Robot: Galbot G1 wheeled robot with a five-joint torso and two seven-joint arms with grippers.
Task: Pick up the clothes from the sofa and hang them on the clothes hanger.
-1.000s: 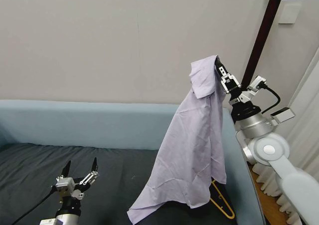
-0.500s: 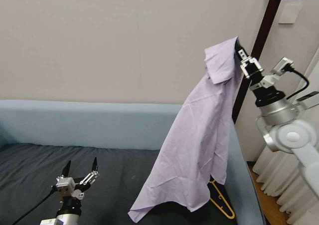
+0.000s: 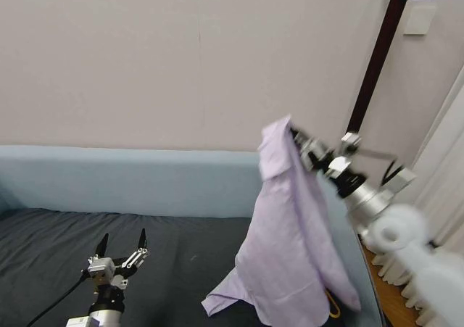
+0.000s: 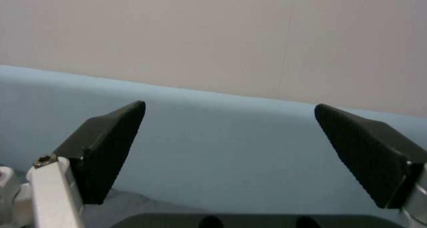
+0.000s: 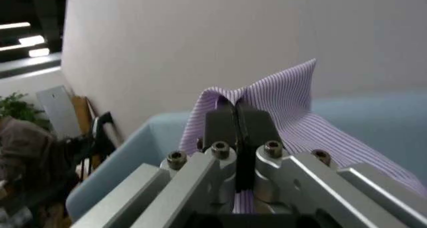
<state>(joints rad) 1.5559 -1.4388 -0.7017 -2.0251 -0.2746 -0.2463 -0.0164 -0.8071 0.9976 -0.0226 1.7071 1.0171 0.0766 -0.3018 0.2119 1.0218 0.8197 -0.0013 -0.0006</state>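
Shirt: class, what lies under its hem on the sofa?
A sliver of yellow hanger pokes out beneath the shirt that the right gripper holds; the rest is covered. Left gripper hovers open.

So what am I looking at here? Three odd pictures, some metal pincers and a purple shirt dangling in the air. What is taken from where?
This is a two-armed robot on wheels. The wide picture comes from a camera on its head, looking down at a blue sofa with a dark seat. The other two come from cameras on its wrists, each looking out along its own claw. The right claw is shut on a lilac striped shirt near the collar and holds it up by the sofa's right end; the lower edge reaches down to the seat. The left claw hangs low over the seat, open and holding nothing. Its wrist picture shows two black fingers spread wide.
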